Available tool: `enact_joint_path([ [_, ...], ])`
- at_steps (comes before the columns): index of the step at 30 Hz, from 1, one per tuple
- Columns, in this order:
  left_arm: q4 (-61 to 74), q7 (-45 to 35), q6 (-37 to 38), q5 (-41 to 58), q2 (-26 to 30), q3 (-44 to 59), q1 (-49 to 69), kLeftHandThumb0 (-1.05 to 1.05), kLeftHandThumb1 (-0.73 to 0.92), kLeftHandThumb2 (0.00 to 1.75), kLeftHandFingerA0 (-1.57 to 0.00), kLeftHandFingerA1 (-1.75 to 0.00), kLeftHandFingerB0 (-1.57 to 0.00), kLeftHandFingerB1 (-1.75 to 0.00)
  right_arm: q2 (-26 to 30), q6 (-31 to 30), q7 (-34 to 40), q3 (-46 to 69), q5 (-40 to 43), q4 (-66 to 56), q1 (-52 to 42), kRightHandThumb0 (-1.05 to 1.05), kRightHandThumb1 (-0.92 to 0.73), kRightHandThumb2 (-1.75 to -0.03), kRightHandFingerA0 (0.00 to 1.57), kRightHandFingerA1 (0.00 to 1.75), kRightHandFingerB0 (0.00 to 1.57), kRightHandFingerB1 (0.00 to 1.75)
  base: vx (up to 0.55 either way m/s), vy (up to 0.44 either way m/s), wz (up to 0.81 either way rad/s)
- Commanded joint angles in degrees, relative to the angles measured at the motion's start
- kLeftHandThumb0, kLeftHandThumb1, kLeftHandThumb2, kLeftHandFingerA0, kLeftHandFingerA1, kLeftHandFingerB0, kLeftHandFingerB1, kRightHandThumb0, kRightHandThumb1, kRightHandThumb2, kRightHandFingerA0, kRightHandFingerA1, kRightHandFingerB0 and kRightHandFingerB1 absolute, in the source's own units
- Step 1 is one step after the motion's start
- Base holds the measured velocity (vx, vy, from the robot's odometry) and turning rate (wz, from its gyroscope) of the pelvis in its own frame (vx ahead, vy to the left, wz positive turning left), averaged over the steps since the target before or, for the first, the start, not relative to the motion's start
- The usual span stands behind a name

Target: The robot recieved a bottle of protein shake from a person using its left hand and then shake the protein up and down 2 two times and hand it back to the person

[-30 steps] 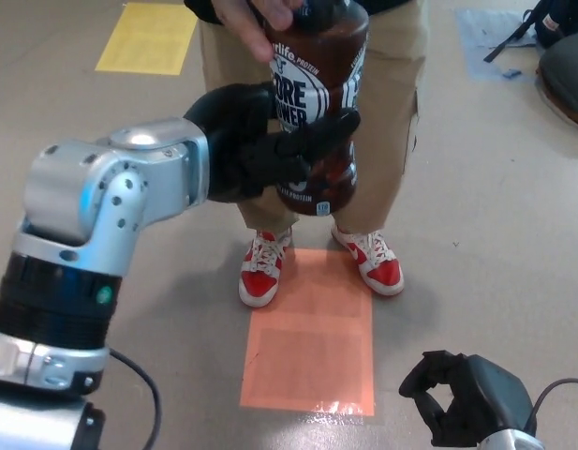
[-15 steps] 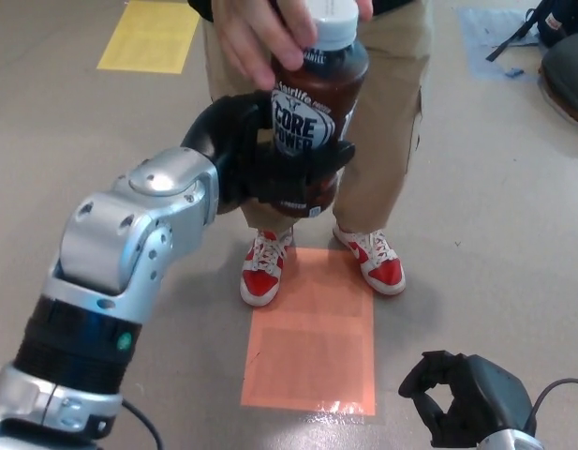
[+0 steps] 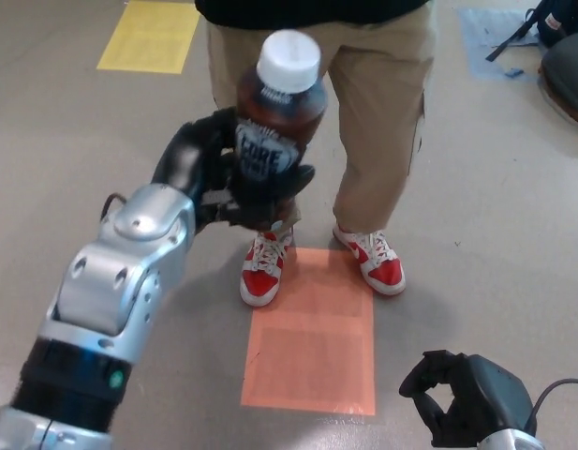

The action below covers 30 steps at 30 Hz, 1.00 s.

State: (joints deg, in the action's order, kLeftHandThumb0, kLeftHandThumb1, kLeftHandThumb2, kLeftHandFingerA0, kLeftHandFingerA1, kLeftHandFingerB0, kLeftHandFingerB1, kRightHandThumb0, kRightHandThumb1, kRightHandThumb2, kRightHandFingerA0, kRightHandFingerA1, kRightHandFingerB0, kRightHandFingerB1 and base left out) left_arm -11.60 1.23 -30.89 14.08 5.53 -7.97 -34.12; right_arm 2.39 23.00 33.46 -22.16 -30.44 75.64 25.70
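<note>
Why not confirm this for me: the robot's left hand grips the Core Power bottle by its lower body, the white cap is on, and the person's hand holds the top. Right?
One thing is wrong. In the head view no person's hand is on the Core Power bottle; the left hand alone holds it. The grip around the lower body and the white cap being on are right.

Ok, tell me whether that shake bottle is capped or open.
Capped: the white cap sits on the bottle, which leans slightly in the left robot hand.

Left hand point(image 3: 234, 178) raised, fingers wrapped; right hand point(image 3: 462, 398) low, curled.
</note>
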Motion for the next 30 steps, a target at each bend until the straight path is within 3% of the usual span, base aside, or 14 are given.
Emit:
enact_joint_path([
  [1,-7.8,1.5,22.4,-7.2,4.1,4.3,6.8,-0.19,0.88,0.65,-1.10,-0.81,-0.67,-0.97,0.9,1.1,0.5,0.4,0.0,0.2,0.2,-0.49,-0.55,-1.16,1.06,1.10,0.91,0.87,0.00,0.000,0.00],
  [2,-8.4,1.3,23.2,-7.2,4.5,4.5,7.5,-0.18,0.88,0.66,-1.11,-0.82,-0.66,-0.98,0.7,1.1,0.1,0.7,0.4,0.2,0.2,-0.50,-0.56,-1.09,1.01,1.13,0.94,0.81,0.00,0.000,0.00],
  [9,-15.9,1.7,29.6,-9.9,6.5,3.7,9.8,-0.22,0.86,0.66,-1.12,-0.75,-0.70,-0.93,0.6,0.7,0.2,1.0,0.4,0.3,-0.1,-0.48,-0.53,-1.15,1.05,1.08,0.91,0.87,0.00,0.000,0.00],
  [14,-21.6,1.9,33.0,-11.4,7.3,2.5,11.2,-0.22,0.82,0.65,-1.15,-0.70,-0.70,-0.86,0.3,0.7,0.7,1.0,0.3,0.4,-0.4,-0.48,-0.56,-1.08,1.02,1.09,0.94,0.81,0.00,0.000,0.00],
  [18,-24.9,1.5,34.5,-11.9,7.1,2.1,11.9,-0.22,0.82,0.65,-1.15,-0.70,-0.74,-0.82,0.4,0.6,0.3,1.0,0.2,0.4,-0.5,-0.47,-0.52,-1.14,1.03,1.07,0.91,0.85,0.00,0.000,0.00],
  [21,-24.6,-0.2,33.3,-11.8,7.1,1.6,12.1,-0.23,0.83,0.65,-1.14,-0.72,-0.72,-0.80,0.5,0.7,0.6,0.8,0.0,0.4,-0.7,-0.49,-0.58,-1.08,1.00,1.13,0.93,0.79,0.00,0.000,0.00],
  [24,-16.3,-1.6,28.9,-7.3,6.9,6.0,6.3,-0.25,0.84,0.65,-1.11,-0.74,-0.71,-0.82,0.7,0.5,0.2,1.0,0.1,0.3,-0.2,-0.49,-0.54,-1.14,1.02,1.07,0.89,0.85,0.00,0.000,0.00],
  [25,-11.2,-0.9,25.9,-4.9,7.5,8.8,1.8,-0.27,0.83,0.65,-1.05,-0.92,-0.75,-0.81,0.6,0.4,0.6,0.7,-0.3,0.3,-0.1,-0.49,-0.56,-1.15,1.03,1.09,0.89,0.85,0.00,0.000,0.00],
  [26,-8.3,-0.9,24.7,-3.6,7.9,10.7,-0.7,-0.20,0.63,1.07,-0.99,-0.96,-0.72,-0.82,0.4,0.5,0.9,0.5,-0.5,0.3,-0.2,-0.47,-0.55,-1.16,1.06,1.12,0.90,0.85,0.00,0.000,0.00],
  [27,-7.1,-1.3,24.5,-3.1,8.0,11.8,-1.6,-0.20,0.63,1.07,-0.99,-0.96,-0.72,-0.82,0.2,0.6,1.1,0.4,-0.5,0.3,-0.3,-0.47,-0.55,-1.16,1.06,1.12,0.90,0.85,0.00,0.000,0.00],
  [28,-5.9,-1.4,24.3,-2.7,7.8,13.1,-3.0,-0.25,0.83,0.64,-1.09,-0.87,-0.74,-0.84,0.1,0.6,1.2,0.5,-0.5,0.3,-0.4,-0.48,-0.55,-1.16,1.07,1.12,0.90,0.86,0.00,0.000,0.00],
  [30,-5.8,-1.1,23.8,-2.4,5.3,14.0,-1.5,-0.26,0.81,0.64,-1.06,-0.92,-0.74,-0.74,0.0,0.5,0.7,1.0,0.0,0.4,-0.4,-0.50,-0.53,-1.15,1.02,1.03,0.91,0.86,0.00,0.000,0.00],
])
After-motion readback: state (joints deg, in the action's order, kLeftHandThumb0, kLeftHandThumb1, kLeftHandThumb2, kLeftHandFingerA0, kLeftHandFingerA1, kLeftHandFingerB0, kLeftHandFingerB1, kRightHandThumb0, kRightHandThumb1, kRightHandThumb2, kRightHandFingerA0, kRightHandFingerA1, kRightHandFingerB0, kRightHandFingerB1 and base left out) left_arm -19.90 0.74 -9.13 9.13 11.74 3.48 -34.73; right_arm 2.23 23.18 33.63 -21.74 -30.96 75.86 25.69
